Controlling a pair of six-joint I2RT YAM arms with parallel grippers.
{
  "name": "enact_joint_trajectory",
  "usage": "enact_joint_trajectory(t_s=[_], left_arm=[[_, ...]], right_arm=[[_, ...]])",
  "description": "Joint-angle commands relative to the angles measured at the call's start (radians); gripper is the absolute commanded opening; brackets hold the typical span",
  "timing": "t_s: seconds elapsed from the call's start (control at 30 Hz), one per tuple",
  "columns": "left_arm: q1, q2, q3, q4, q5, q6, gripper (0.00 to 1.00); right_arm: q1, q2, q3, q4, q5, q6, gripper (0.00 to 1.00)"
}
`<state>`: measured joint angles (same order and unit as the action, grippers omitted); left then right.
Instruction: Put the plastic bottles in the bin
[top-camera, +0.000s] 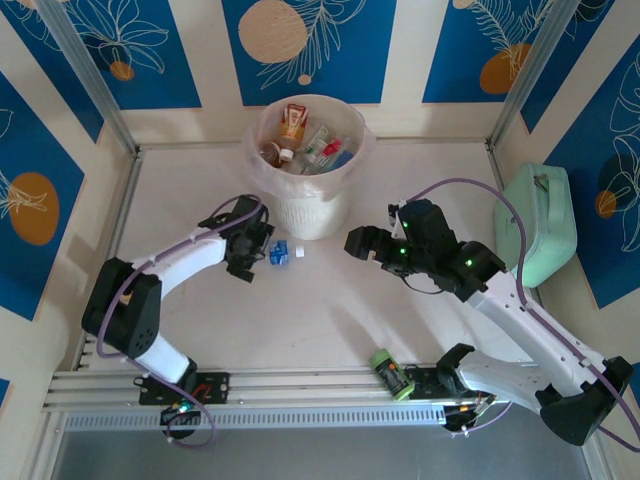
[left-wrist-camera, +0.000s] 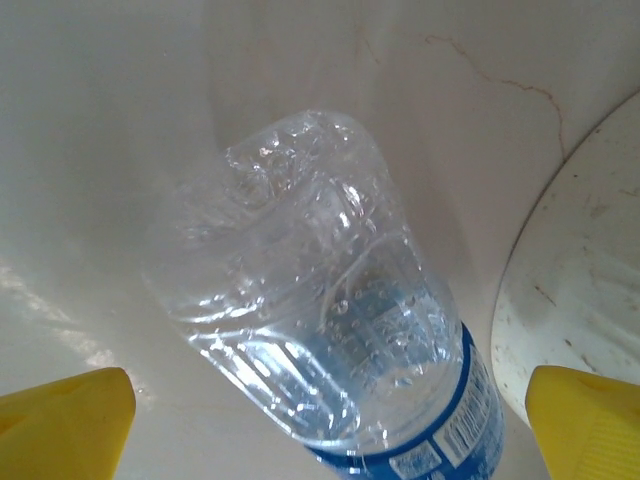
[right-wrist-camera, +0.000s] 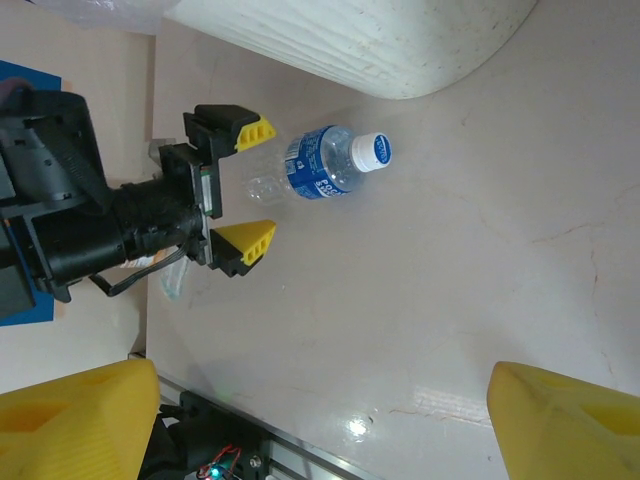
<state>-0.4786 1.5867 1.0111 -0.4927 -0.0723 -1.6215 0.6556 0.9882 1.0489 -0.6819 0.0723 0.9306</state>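
A clear plastic bottle (top-camera: 281, 252) with a blue label and white cap lies on its side on the table, just in front of the bin (top-camera: 310, 205). My left gripper (top-camera: 263, 250) is open, and its yellow fingers stand on either side of the bottle's base end. In the left wrist view the bottle (left-wrist-camera: 330, 320) fills the gap of the left gripper (left-wrist-camera: 325, 430). The right wrist view has the bottle (right-wrist-camera: 325, 162) and the left gripper (right-wrist-camera: 250, 188) astride its base. My right gripper (top-camera: 356, 243) hovers open and empty, right of the bin. The bin holds several bottles (top-camera: 300, 145).
A green bottle (top-camera: 392, 373) lies by the front rail, near the right arm's base. A mint-green case (top-camera: 540, 222) sits at the table's right edge. The bin's ribbed wall (right-wrist-camera: 380, 40) and its base (left-wrist-camera: 590, 280) stand close beside the clear bottle.
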Motion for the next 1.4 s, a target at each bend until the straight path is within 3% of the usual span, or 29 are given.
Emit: enact_joint_trajectory(t_s=[0.0, 0.27, 0.5, 0.77, 0.93, 1.13, 1.37], left_arm=[[0.016, 0.044, 0.029, -0.021, -0.006, -0.048, 0.99], [0.037, 0.09, 0.032, -0.024, -0.003, -0.034, 0.95], [0.049, 0.101, 0.009, 0.012, 0.015, -0.022, 0.78], [0.057, 0.086, 0.002, 0.018, 0.032, 0.036, 0.69], [0.06, 0.012, -0.034, 0.028, 0.043, 0.131, 0.67], [0.059, -0.186, -0.115, 0.008, 0.053, 0.301, 0.64], [0.06, -0.401, -0.09, -0.009, 0.227, 0.585, 0.63]], right_arm=[[0.006, 0.011, 0.031, -0.008, 0.006, -0.022, 0.86], [-0.004, 0.006, 0.033, -0.017, 0.005, -0.029, 0.86], [-0.007, 0.009, 0.04, -0.021, 0.001, -0.032, 0.85], [-0.007, 0.007, 0.047, -0.025, -0.001, -0.031, 0.85], [0.002, 0.006, 0.062, -0.03, 0.0, -0.047, 0.85], [0.019, 0.03, 0.091, -0.017, -0.044, -0.091, 0.84], [0.06, 0.132, 0.192, -0.005, -0.153, -0.18, 0.82]])
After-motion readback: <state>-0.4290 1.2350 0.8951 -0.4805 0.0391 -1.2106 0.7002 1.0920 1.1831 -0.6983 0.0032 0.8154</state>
